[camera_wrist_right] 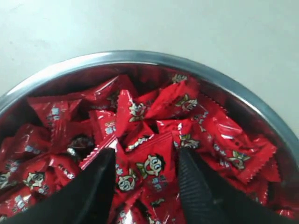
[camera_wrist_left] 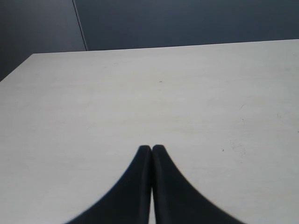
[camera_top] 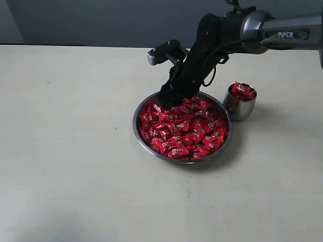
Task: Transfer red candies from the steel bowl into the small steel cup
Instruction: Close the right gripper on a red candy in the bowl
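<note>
Red candies (camera_wrist_right: 187, 102) fill steel bowl (camera_wrist_right: 140, 55) | right gripper (camera_wrist_right: 145, 156) spread among them | left gripper (camera_wrist_left: 152, 148) clenched

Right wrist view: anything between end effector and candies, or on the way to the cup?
Nothing visible. Open right end effector straddles shiny red wrapped candies in the wide steel bowl; the small steel cup stands beside it, nothing between them.

A polished steel bowl (camera_wrist_right: 140, 56), mirror-bright metal with a smooth thin rim. The red candies (camera_top: 181, 128) have glossy, crinkled plastic wrappers. The small steel cup (camera_top: 241, 110) is equally shiny metal. The pale worktop (camera_top: 75, 151) is matt, smooth and faintly speckled. The fingers (camera_wrist_right: 93, 191) are matt black, one face finely ribbed.
</note>
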You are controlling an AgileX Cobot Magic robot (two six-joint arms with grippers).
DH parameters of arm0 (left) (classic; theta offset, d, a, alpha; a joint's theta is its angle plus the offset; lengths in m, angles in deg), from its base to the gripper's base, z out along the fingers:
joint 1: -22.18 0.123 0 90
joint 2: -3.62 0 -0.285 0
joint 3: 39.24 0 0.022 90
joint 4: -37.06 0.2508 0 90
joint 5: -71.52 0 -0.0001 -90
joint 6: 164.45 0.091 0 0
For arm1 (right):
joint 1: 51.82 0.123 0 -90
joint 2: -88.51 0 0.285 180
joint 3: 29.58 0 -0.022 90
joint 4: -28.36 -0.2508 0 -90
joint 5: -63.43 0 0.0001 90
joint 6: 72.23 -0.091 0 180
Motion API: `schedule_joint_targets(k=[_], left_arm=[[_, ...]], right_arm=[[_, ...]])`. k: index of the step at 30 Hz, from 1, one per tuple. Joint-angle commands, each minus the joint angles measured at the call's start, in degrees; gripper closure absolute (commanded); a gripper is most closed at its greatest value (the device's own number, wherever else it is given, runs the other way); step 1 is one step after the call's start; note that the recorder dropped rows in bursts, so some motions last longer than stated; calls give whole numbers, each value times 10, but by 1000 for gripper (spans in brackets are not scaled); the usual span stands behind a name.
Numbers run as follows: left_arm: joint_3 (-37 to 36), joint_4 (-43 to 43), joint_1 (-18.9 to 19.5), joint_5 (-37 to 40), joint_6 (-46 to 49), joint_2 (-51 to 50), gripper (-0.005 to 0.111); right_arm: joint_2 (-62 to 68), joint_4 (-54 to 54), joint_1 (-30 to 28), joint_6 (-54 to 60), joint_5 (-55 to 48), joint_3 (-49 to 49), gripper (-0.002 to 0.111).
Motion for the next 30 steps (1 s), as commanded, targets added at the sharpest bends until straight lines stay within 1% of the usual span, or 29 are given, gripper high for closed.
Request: schedule_joint_targets(k=[1, 13, 15, 17, 20, 22, 24, 30], left_arm=[[-1, 1, -4, -4, -1, 3, 106], [-1, 1, -4, -4, -1, 3, 106], [-1, 1, -4, -4, -1, 3, 106], [-1, 1, -4, -4, -1, 3, 106], [-1, 1, -4, -4, -1, 3, 106], [-1, 1, -4, -4, -1, 3, 106], [-1, 1, -4, -4, -1, 3, 106], [-1, 1, -4, -4, -1, 3, 106]], right_arm=[[9, 8, 0, -3, 9, 1, 66], [41, 10, 0, -5, 14, 1, 67], [43, 10, 0, -5, 14, 1, 70], [43, 13, 0, -5, 14, 1, 76], [41, 22, 0, -5, 8, 1, 88], [37, 29, 0, -5, 2, 1, 93], [31, 30, 0, -6, 0, 1, 96], [6, 34, 0, -20, -11, 9, 96]])
